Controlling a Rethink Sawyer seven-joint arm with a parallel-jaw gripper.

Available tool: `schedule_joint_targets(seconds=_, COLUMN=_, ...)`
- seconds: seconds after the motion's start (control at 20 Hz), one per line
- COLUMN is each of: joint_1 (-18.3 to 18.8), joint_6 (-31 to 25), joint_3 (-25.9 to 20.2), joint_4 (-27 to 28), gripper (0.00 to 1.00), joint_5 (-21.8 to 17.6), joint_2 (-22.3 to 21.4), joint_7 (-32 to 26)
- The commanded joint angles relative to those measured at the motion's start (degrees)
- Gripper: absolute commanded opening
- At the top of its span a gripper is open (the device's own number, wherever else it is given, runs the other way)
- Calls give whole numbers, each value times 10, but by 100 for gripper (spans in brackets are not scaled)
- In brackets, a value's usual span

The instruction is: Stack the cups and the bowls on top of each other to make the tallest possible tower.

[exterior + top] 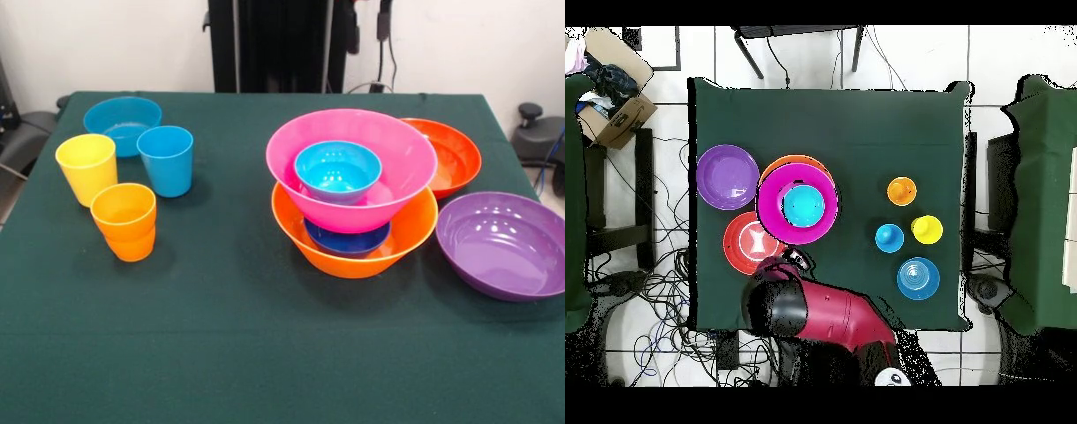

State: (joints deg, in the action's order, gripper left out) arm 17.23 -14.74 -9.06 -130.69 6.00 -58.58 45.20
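Orange cup [124, 221]: of the cups, nearest the counter's [221, 353] front edge, unstacked, beside the yellow cup [86, 168] and blue cup [166, 160].
Tower [353, 190]: mid-counter; pink bowl [388, 163] tilts in the orange bowl [353, 252], propped on a dark blue bowl [347, 238].
Claw [797, 260]: by the red bowl [745, 243]; opening cannot be judged.

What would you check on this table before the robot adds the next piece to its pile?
1. Base: large orange bowl flat on the table: ok.
2. Pile: large pink bowl rests on the small dark blue bowl, small teal bowl inside: ok.
3. Cups free: yellow cup, light blue cup, orange cup upright, apart: ok.
4. Gripper open: cannot tell.
5. Arm clear of pile: ok.
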Motion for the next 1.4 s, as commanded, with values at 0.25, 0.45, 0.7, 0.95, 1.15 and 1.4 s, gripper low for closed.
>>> schedule_joint_targets(seconds=0.25, joint_1=-13, joint_6=148, joint_3=-57, joint_4=-38, gripper=100, joint_5=-26, joint_2=148, joint_7=171)
schedule_joint_targets(seconds=0.45, joint_1=-23, joint_6=169, joint_3=-53, joint_4=-34, gripper=100, joint_5=-35, joint_2=180, joint_7=187)
schedule_joint_targets(seconds=0.7, joint_1=-38, joint_6=188, joint_3=-54, joint_4=-40, gripper=100, joint_5=-40, joint_2=202, joint_7=222)
schedule_joint_targets(seconds=0.95, joint_1=-49, joint_6=174, joint_3=-51, joint_4=-62, gripper=100, joint_5=-44, joint_2=177, joint_7=252)
schedule_joint_targets(seconds=1.15, joint_1=-71, joint_6=204, joint_3=-35, joint_4=-53, gripper=100, joint_5=-59, joint_2=201, joint_7=272)
schedule_joint_targets(seconds=1.4, joint_1=-94, joint_6=214, joint_3=-39, joint_4=-16, gripper=100, joint_5=-72, joint_2=231, joint_7=285)
